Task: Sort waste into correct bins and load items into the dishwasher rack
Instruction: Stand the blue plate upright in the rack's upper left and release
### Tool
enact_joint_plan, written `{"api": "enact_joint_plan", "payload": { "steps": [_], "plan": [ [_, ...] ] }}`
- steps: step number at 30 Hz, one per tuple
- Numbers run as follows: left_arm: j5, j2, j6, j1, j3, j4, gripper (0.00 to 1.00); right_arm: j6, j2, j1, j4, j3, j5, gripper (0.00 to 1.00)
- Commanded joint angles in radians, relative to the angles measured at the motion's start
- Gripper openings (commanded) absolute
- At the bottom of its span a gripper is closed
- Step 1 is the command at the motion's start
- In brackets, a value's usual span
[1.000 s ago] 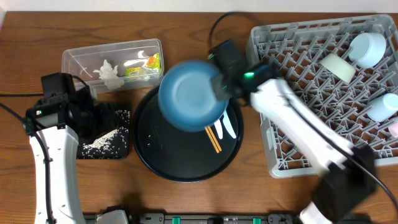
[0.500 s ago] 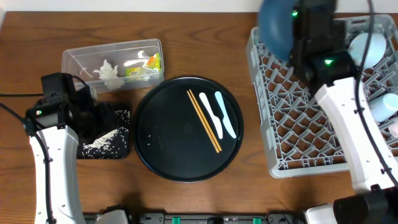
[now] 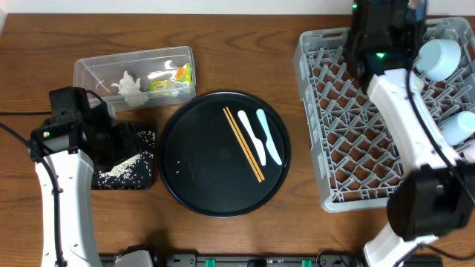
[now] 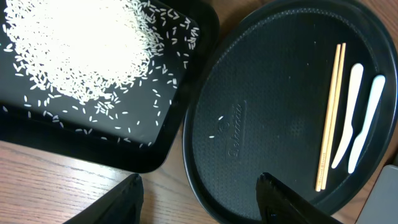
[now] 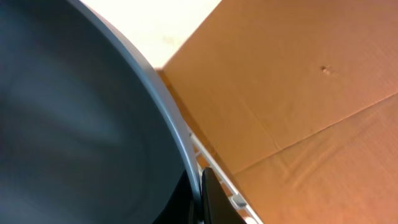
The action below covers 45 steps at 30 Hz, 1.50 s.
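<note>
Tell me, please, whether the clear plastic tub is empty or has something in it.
Not empty: the clear plastic tub holds crumpled white tissue and a yellow-green wrapper.

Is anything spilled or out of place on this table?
Just one small thing: a few stray rice grains lie on the round black tray, apart from the rice heap in the shallow black tray beside it. Nothing else looks amiss.

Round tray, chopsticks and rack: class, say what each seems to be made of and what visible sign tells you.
Round black tray: probably moulded plastic, matte with soft sheen; embossed lettering shows. Orange chopsticks: smooth, evenly coloured, perhaps plastic or lacquered wood. Dishwasher rack: grey moulded plastic, judging by its uniform peg lattice.
</note>
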Motion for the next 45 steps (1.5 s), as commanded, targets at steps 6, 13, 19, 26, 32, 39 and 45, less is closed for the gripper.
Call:
{"api": "enact_joint_plan", "payload": {
  "steps": [6, 13, 19, 26, 32, 39, 45],
  "plan": [
    [-0.006, 0.008, -0.010, 0.002, -0.003, -0.003, 0.60, -0.013, 0.105, 0.028, -0.012, 0.005, 0.091, 0.01],
    [-0.006, 0.008, -0.010, 0.002, -0.003, -0.003, 0.60, 0.016, 0.110, 0.085, -0.032, 0.005, 0.059, 0.01],
    [-0.006, 0.008, -0.010, 0.002, -0.003, -0.003, 0.60, 0.061, 0.110, 0.103, -0.122, 0.005, 0.006, 0.01],
    [-0.006, 0.008, -0.010, 0.002, -0.003, -0.003, 0.60, 0.199, 0.110, 0.115, -0.316, 0.005, -0.089, 0.01],
    [-0.006, 0.008, -0.010, 0.002, -0.003, -0.003, 0.60, 0.422, 0.110, 0.161, -0.537, 0.005, -0.360, 0.04],
    [-0.006, 0.008, -0.010, 0.002, -0.003, -0.003, 0.60, 0.547, 0.110, 0.193, -0.650, 0.005, -0.592, 0.29],
    [-0.006, 0.008, -0.010, 0.002, -0.003, -0.003, 0.60, 0.547, 0.098, 0.194, -0.687, 0.005, -0.733, 0.39]
  ]
}}
